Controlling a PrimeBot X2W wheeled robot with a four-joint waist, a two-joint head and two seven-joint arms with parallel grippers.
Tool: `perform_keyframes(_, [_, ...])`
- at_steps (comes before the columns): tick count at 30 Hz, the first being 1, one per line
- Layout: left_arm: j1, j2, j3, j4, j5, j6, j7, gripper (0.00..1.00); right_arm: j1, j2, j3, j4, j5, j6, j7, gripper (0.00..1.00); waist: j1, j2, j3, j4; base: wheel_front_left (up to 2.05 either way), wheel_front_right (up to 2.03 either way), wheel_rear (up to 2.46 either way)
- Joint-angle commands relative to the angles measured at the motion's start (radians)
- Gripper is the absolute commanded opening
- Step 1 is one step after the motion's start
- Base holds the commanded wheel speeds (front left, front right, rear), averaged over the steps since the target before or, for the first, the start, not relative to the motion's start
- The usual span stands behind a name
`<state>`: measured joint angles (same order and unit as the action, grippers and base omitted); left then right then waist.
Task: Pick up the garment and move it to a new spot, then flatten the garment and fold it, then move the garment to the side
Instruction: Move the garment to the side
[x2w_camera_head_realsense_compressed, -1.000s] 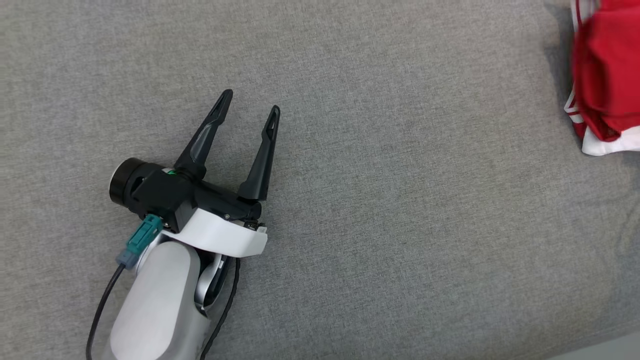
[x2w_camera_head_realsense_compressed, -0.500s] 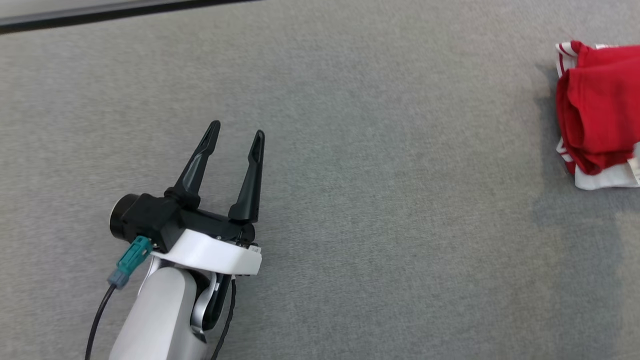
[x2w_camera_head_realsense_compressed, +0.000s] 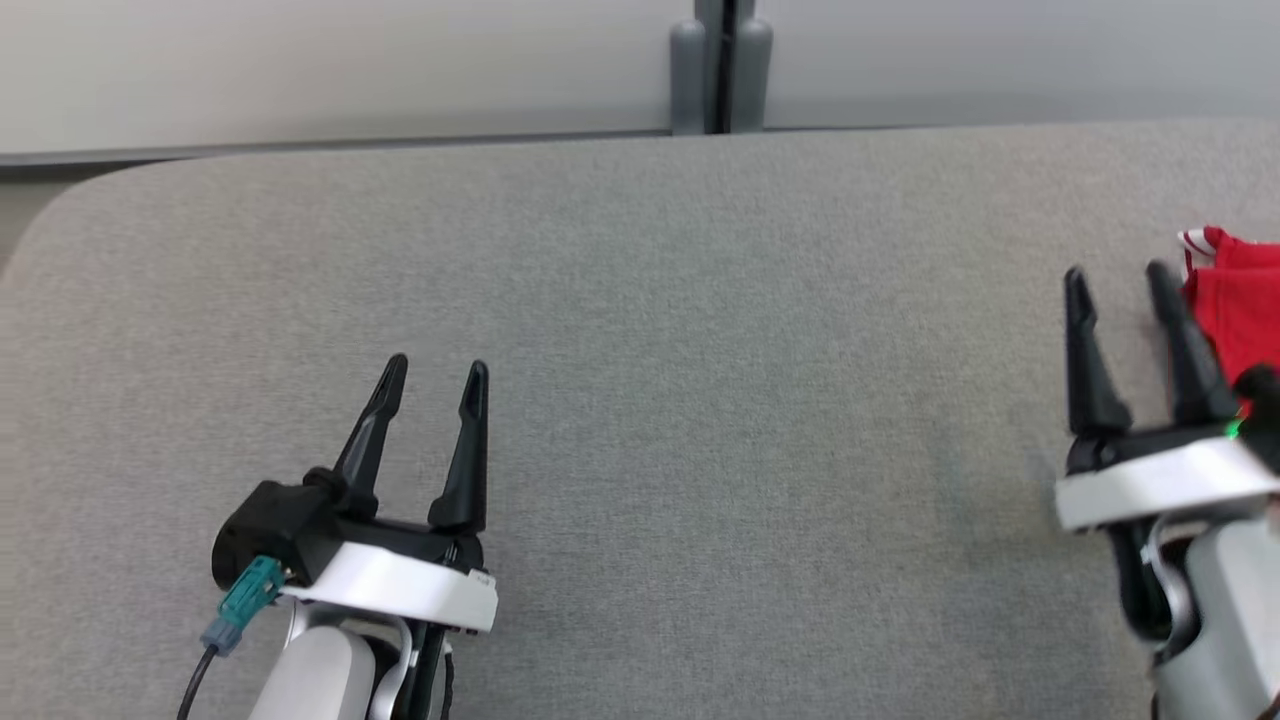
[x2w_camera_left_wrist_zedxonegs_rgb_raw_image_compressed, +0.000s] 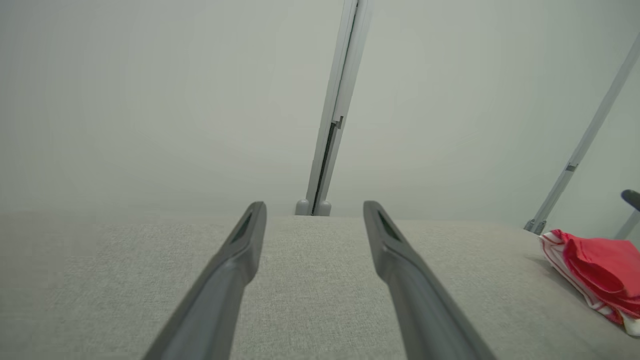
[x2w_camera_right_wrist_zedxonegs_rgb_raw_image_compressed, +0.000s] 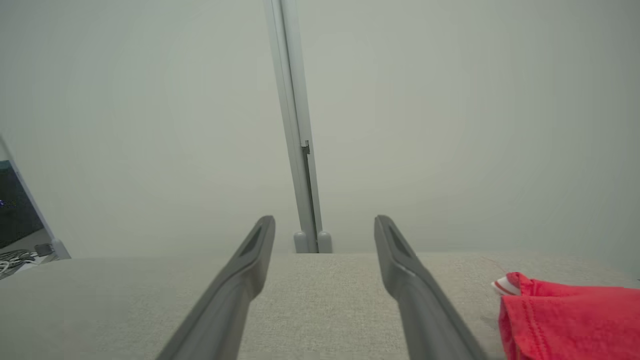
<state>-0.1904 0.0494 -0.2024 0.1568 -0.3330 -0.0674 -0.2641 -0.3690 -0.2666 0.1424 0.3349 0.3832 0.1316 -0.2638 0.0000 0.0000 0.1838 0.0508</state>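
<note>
The red garment (x2w_camera_head_realsense_compressed: 1240, 310) with white striped trim lies folded at the far right edge of the grey surface (x2w_camera_head_realsense_compressed: 700, 400); it shows too in the left wrist view, garment (x2w_camera_left_wrist_zedxonegs_rgb_raw_image_compressed: 600, 270), and beside my right fingers, garment (x2w_camera_right_wrist_zedxonegs_rgb_raw_image_compressed: 565, 320). My right gripper (x2w_camera_head_realsense_compressed: 1118, 278) stands open just left of the garment, with nothing between its fingers. My left gripper (x2w_camera_head_realsense_compressed: 434, 372) is open and empty at the lower left, far from the garment. In the wrist views both left gripper (x2w_camera_left_wrist_zedxonegs_rgb_raw_image_compressed: 314, 210) and right gripper (x2w_camera_right_wrist_zedxonegs_rgb_raw_image_compressed: 324, 225) point at the back wall.
The grey surface ends at a rounded far edge (x2w_camera_head_realsense_compressed: 400, 150), with a pale wall behind. A grey vertical post (x2w_camera_head_realsense_compressed: 720, 60) stands at the middle of the back. A screen and cables (x2w_camera_right_wrist_zedxonegs_rgb_raw_image_compressed: 15, 220) sit off the surface's left end.
The head camera has tilted up, bringing the far edge, wall and post into view. My right gripper now shows beside the garment. My left gripper stays open.
</note>
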Motion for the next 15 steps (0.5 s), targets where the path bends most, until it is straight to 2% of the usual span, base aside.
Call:
perform_keyframes(1, [0.019,0.003,0.009,0.009,-0.003,0.005,0.000,1.00,0.039,0.018,-0.006,-0.015,-0.017,-0.001,-0.001,1.00,0.0000,0.0000,-0.037,0.028,0.00,0.00,0.00])
perform_keyframes(9, [0.072,0.003,0.024,0.029,0.001,0.017,0.000,1.00,0.182,0.144,-0.065,-0.062,-0.108,-0.001,-0.001,1.00,0.0000,0.0000,-0.064,0.036,0.00,0.00,0.00])
perform_keyframes(15, [0.080,0.003,0.037,0.016,0.009,0.037,0.000,1.00,0.207,0.172,-0.071,-0.075,-0.148,-0.001,-0.001,1.00,0.0000,0.0000,-0.063,0.036,0.00,0.00,0.00])
